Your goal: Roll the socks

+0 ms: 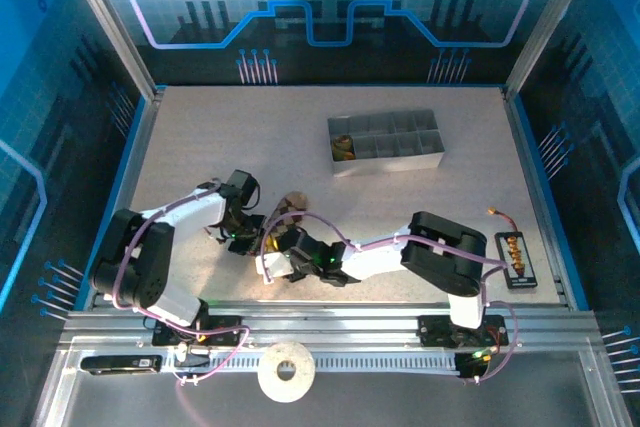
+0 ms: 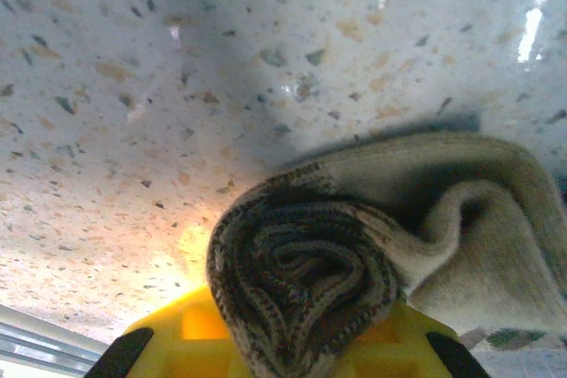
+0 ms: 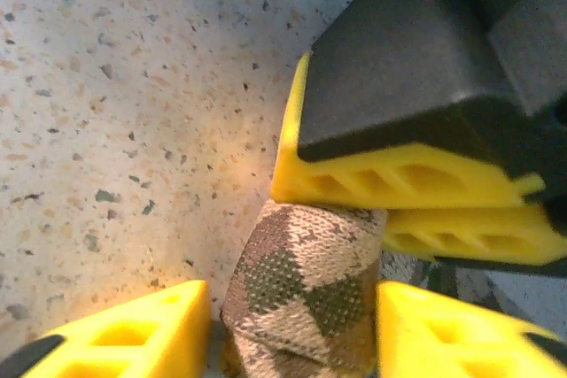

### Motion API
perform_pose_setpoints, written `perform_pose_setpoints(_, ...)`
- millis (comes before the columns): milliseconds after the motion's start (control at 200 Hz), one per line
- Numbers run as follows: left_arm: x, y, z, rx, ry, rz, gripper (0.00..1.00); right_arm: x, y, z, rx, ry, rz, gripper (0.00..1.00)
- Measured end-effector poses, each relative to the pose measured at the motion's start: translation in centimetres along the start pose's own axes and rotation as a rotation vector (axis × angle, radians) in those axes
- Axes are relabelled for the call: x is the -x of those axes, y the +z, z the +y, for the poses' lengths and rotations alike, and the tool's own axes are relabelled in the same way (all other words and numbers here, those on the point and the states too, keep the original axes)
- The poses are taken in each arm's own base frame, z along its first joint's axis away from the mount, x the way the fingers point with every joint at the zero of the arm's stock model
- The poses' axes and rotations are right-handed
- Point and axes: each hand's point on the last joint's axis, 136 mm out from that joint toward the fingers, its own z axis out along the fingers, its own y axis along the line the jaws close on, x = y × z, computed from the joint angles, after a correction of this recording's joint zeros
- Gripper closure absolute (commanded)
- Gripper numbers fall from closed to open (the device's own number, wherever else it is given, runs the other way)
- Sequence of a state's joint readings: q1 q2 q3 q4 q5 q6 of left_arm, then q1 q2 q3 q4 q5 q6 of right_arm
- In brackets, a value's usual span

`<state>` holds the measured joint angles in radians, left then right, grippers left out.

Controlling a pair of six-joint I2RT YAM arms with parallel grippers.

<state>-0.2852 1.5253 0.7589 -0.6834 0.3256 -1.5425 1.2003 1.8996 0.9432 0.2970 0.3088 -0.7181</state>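
A brown and tan diamond-check sock point(image 3: 306, 263) is wound into a tight roll just above the table. The roll's dark spiral end point(image 2: 301, 272) faces the left wrist camera, and a loose tan part point(image 2: 478, 227) trails off to the right. My left gripper point(image 2: 297, 351) is shut on the roll; its yellow fingers point(image 3: 399, 174) pinch the roll's top in the right wrist view. My right gripper point(image 3: 292, 325) stands open around the same roll, one finger on each side, with a thin gap on the left. In the top view both grippers point(image 1: 272, 242) meet at the near left, with a bit of sock point(image 1: 293, 203) behind them.
A grey compartment tray point(image 1: 400, 137) sits at the back middle with a brownish bundle point(image 1: 342, 147) in its left end. A black connector board point(image 1: 515, 259) lies at the right edge. A roll of tape point(image 1: 286, 371) rests on the front rail.
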Motion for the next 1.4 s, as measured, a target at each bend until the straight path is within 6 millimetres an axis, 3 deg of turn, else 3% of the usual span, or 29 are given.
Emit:
perform_pose_setpoints(195, 0.2, -0.1, -0.1, -0.003, -0.008, 0.003, 0.92, 0.0, 0.6, -0.6, -0.007, 0.012, 0.024, 0.95)
perform_pose_setpoints(245, 0.3, -0.1, -0.1, -0.006, -0.011, 0.001, 0.8, 0.0, 0.6, -0.6, -0.001, 0.025, 0.029, 1.0)
perform_pose_setpoints(420, 0.6, -0.8, 0.2, -0.021, 0.002, -0.02, 0.29, 0.0, 0.8, -0.9, 0.078, 0.124, -0.003, 1.0)
perform_pose_setpoints(525, 0.8, -2.3, 0.5, -0.07, 0.003, -0.037, 0.13, -0.3, 0.8, -1.1, 0.165, 0.229, -0.04, 1.0)
perform_pose_setpoints(620, 1.5, -3.7, 0.6, -0.138, -0.014, -0.055, 0.05, -0.5, 0.8, -1.3, 0.254, 0.327, -0.069, 1.0)
perform_pose_setpoints(720, 2.2, -4.6, 0.9, -0.193, -0.03, -0.074, 0.05, -0.6, 0.9, -1.3, 0.338, 0.416, -0.097, 1.0)
perform_pose_setpoints(870, 2.6, -4.7, 1.2, -0.243, -0.026, -0.084, 0.14, -0.6, 1.3, -1.6, 0.462, 0.554, -0.12, 1.0)
perform_pose_setpoints(1236, 1.8, -2.8, -1.6, -0.371, 0.113, -0.058, 0.27, -1.2, 2.2, -2.7, 0.788, 0.942, -0.154, 1.0)
perform_pose_setpoints(1316, 1.8, -2.2, -1.9, -0.371, 0.136, -0.058, 0.36, -1.3, 2.2, -2.7, 0.847, 1.002, -0.156, 1.0)
perform_pose_setpoints(1401, 1.9, -1.4, -2.0, -0.357, 0.146, -0.06, 0.55, -1.4, 2.2, -2.7, 0.882, 1.041, -0.148, 1.0)
